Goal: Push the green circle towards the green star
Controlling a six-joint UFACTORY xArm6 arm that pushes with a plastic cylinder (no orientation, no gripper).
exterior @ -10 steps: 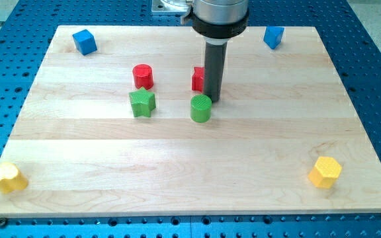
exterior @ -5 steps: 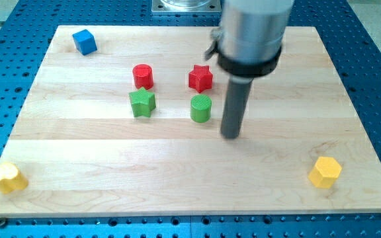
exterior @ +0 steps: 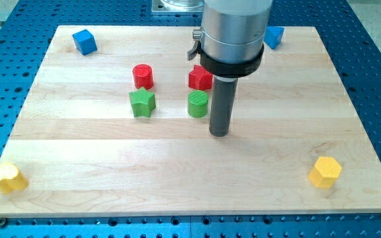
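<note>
- Sitting nearest the view's bottom edge, a yellow block (exterior: 7, 177) of irregular rounded shape lies at the bottom-left corner of the wooden board (exterior: 177, 172), and a yellow hexagon (exterior: 325, 172) lies near the bottom-right corner; the two are well apart.
- The middle band of the board between those yellow blocks and the cluster above carries only my tip.
- My tip (exterior: 219, 134) rests on the board just below and to the view's right of the green circle; whether the rod's side touches that block cannot be told, as the two overlap closely in the view.
- No jaws exist on this arm: it ends in a plain dark rod under a wide silver and black collar, so nothing is spread, pressed together or pinching.
- The green circle (exterior: 198, 104), a short upright cylinder, stands just to the view's left of the rod, near the board's middle.
- The green star (exterior: 141, 103) stands level with the green circle, to its left, with a clear gap of bare wood between them.
- A red circle (exterior: 143, 76) stands just above the green star, close to it but apart.
- A red star (exterior: 199, 79) stands just above the green circle, partly hidden on its right by the arm's collar.
- A blue cube (exterior: 84, 41) lies near the top-left corner of the board.
- Another blue block (exterior: 274, 36) shows near the top-right, partly hidden behind the arm, its shape not clear.
- A blue perforated table (exterior: 376, 73) surrounds the board on every side.
</note>
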